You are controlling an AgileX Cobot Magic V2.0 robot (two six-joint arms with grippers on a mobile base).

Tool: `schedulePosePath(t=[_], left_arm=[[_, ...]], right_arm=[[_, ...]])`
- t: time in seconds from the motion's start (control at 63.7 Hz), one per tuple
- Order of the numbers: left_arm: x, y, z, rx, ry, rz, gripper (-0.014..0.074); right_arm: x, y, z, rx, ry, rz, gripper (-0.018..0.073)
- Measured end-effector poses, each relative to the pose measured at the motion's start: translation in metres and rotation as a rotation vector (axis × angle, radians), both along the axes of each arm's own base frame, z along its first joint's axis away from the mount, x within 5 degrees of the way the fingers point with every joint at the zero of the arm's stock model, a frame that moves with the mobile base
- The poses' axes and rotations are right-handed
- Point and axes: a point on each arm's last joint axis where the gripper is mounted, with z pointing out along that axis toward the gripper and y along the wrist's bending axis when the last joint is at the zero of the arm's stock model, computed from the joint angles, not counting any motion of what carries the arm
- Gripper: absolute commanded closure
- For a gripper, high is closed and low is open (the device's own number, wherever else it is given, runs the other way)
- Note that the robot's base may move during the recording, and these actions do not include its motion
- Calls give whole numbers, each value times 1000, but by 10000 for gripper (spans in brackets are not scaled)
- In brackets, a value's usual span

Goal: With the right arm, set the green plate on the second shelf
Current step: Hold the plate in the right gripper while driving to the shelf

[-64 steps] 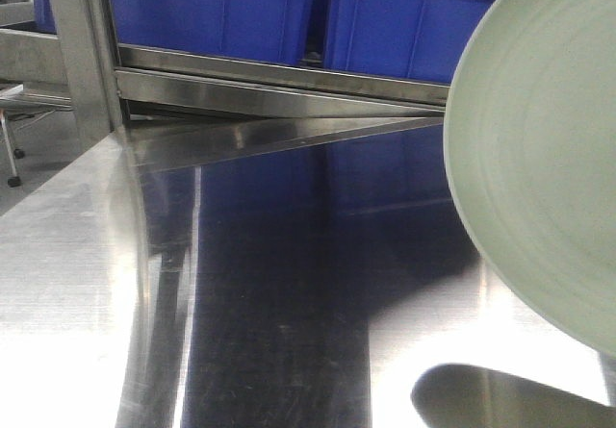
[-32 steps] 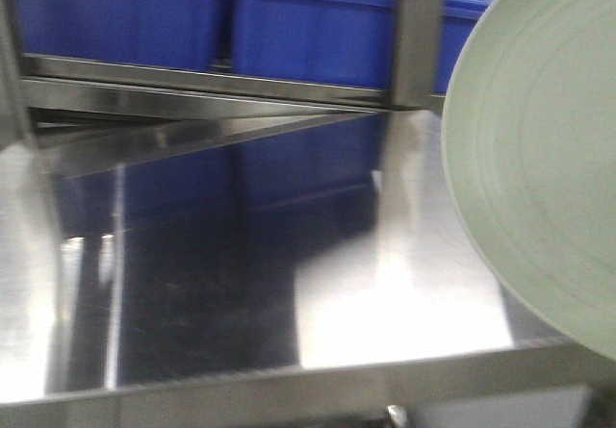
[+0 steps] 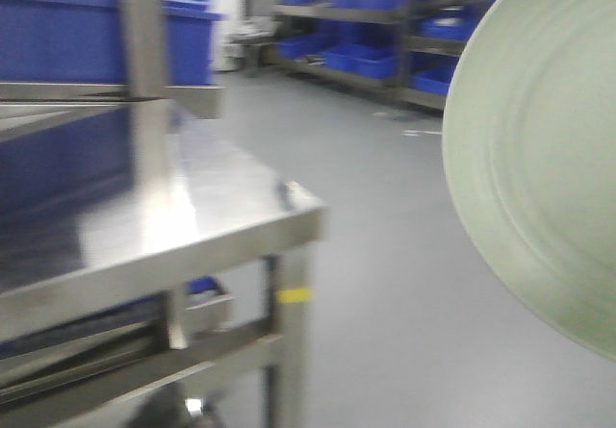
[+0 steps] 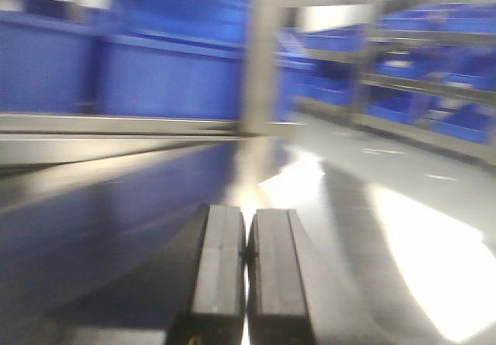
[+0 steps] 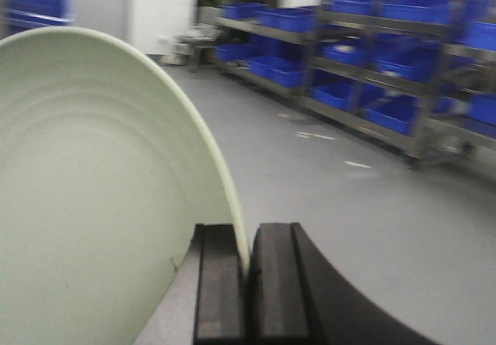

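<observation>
A: What sort of place is this?
B: A warehouse or stockroom. Beyond the right gripper [image 5: 248, 244], steel shelving racks [image 5: 403, 74] stand in a long row, each level lined with blue plastic bins [image 5: 387, 112].
A: And the floor?
B: A wide, bare grey floor [image 5: 325, 205] with pale scuffs. Ahead of the left gripper [image 4: 246, 221], a stainless steel shelf unit [image 4: 116, 198] carries large blue crates [image 4: 155, 74].

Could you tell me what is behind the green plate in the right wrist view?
Past the green plate, pinched by the right gripper, floor and shelves of blue bins show; its face hides the rest.
</observation>
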Motion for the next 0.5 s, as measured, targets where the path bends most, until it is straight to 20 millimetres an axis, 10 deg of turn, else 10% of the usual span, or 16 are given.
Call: schedulePosePath(t=[0.502], left_arm=[[0, 0, 0, 0, 0, 0, 466]], right_arm=[[0, 0, -1, 0, 4, 0, 502]])
